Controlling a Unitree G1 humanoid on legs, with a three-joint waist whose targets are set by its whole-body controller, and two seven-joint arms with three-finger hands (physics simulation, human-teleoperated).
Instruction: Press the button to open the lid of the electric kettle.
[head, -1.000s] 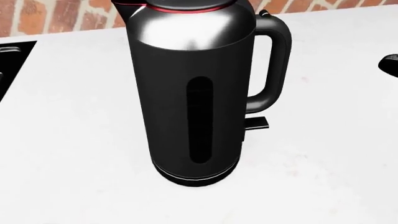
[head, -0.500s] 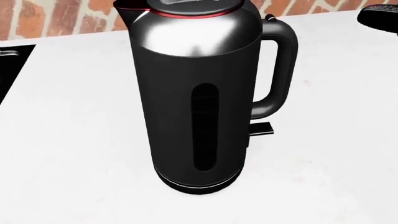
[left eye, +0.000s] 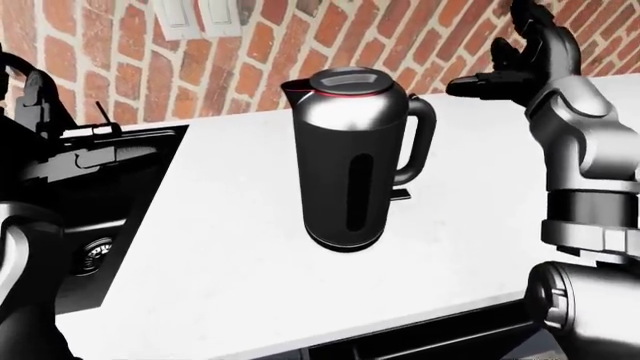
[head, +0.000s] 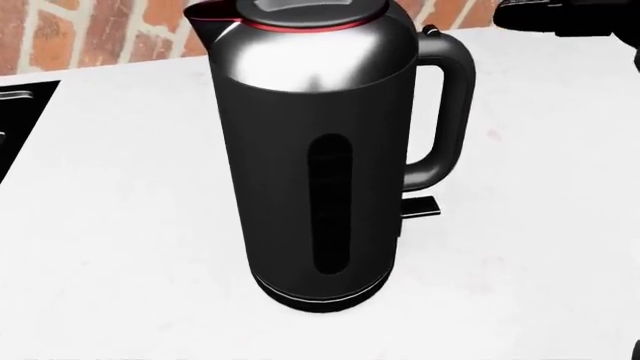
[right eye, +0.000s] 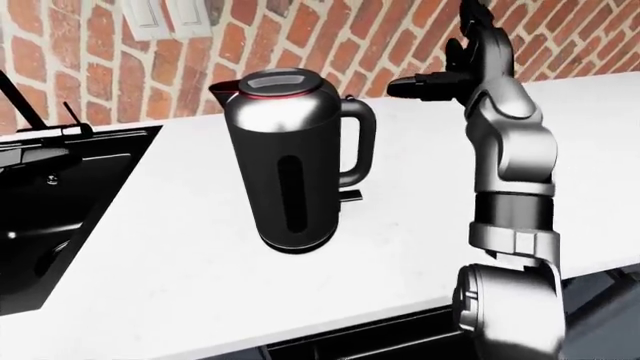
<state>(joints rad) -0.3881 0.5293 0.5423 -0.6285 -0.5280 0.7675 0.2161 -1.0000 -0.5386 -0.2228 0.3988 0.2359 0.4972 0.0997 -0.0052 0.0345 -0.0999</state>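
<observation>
While the kettle (left eye: 358, 161) stands upright on the white counter (left eye: 230, 255), near its middle and just right of the black sink (left eye: 90, 217), we hold our right hand (right eye: 455, 71) raised above counter level, off to the right of the kettle's handle (right eye: 362, 142) and apart from it. Its fingers (right eye: 415, 86) are spread wide and hold nothing; one reaches leftward toward the top of the handle, which we judge is where it needs to go, since a small knob (head: 431, 31) sits at the top of the handle just beside the lid (left eye: 348, 79), and that is most likely the button we are after.

We keep the hand high so that it can come down on the button from above rather than push the kettle sideways. The kettle is tall with a narrow base, so a sideways shove near its top could tip or slide it on the smooth counter; a press aimed straight down seems the safer way.

The lid lies flat and closed, with its red ring showing all round, so the press is not yet done. The handle faces right in the eye views, toward the right arm, which suits a reach with that hand.

Our left arm shows plainly at the left edge of the left-eye view, and its hand is held open, fingers apart. Behind the counter rises a brick wall (left eye: 100, 45).
</observation>
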